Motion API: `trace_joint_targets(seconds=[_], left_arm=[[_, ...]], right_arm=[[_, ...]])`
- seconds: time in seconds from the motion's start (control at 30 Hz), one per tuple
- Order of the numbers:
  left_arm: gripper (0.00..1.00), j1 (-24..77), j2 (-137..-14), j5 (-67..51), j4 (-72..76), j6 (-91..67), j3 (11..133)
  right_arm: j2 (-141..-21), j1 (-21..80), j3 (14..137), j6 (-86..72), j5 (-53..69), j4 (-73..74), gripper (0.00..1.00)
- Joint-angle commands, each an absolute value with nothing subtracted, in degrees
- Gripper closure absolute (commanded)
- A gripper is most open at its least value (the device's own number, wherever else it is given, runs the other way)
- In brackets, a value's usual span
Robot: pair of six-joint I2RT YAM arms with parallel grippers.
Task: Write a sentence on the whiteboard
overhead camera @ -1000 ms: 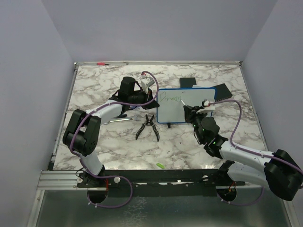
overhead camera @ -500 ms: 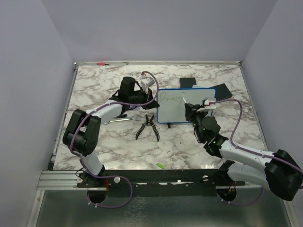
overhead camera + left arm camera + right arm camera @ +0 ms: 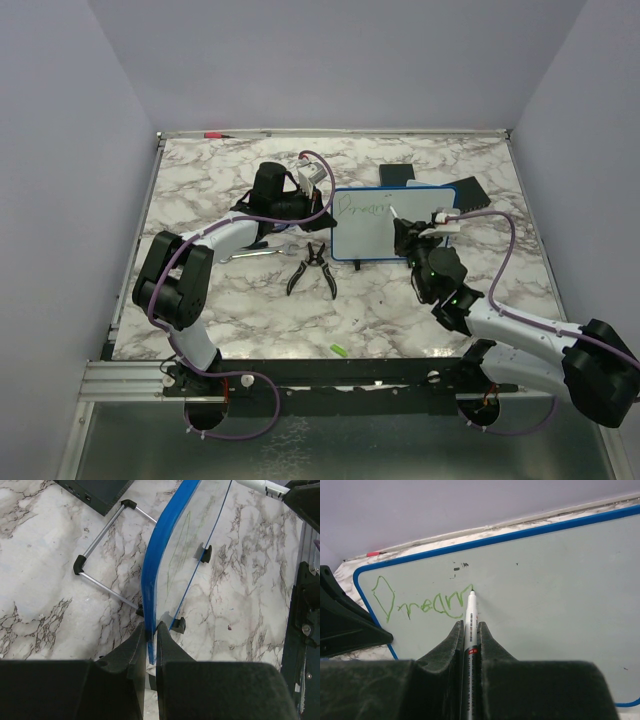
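Note:
The whiteboard (image 3: 385,228) with its blue frame stands tilted on small black feet mid-table. My left gripper (image 3: 151,630) is shut on the board's blue left edge (image 3: 159,560). My right gripper (image 3: 469,630) is shut on a white marker (image 3: 470,611) whose tip touches the board surface (image 3: 550,590). The sentence (image 3: 427,602) is one line of green scrawl reading roughly "Dream", at the board's upper left; the marker tip sits at its right end. It also shows faintly in the top view (image 3: 362,209).
Black-handled pliers (image 3: 312,268) and a metal wrench (image 3: 252,254) lie left of the board. Flat black pads (image 3: 468,194) and a black box (image 3: 397,174) sit behind it. A small green cap (image 3: 339,349) lies near the front edge. A red marker (image 3: 214,134) lies at the back rail.
My right gripper with the marker has shifted slightly right and up along the board, extending the green writing. The left arm has not moved.

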State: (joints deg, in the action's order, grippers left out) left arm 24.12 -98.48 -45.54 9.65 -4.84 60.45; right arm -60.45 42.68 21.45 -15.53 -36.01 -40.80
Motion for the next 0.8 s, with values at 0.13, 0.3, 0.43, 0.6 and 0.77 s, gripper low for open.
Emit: trace_joint_targets(seconds=[0.13, 0.3, 0.43, 0.6, 0.77], left_arm=[[1.0, 25.07, -98.64, -43.24, 6.28, -3.0, 60.73], [1.0, 25.05, -98.48, -43.2, 6.28, -2.98, 60.73], [1.0, 25.07, -98.41, -43.22, 6.27, -2.99, 60.73], [1.0, 25.09, -98.41, -43.16, 6.24, -2.99, 60.65], [1.0, 25.06, -98.36, -42.98, 6.23, -2.86, 60.64]], right_arm=[[-61.09, 42.47, 19.33, -18.69, -36.32, -38.23, 0.99], [-60.61, 42.45, 18.72, -19.53, -36.5, -37.48, 0.99], [-60.51, 42.45, 18.11, -20.21, -36.3, -37.35, 0.99], [-59.02, 42.48, 18.54, -17.99, -35.27, -37.49, 0.99], [-53.99, 42.53, 17.62, -16.33, -34.8, -37.12, 0.99]])
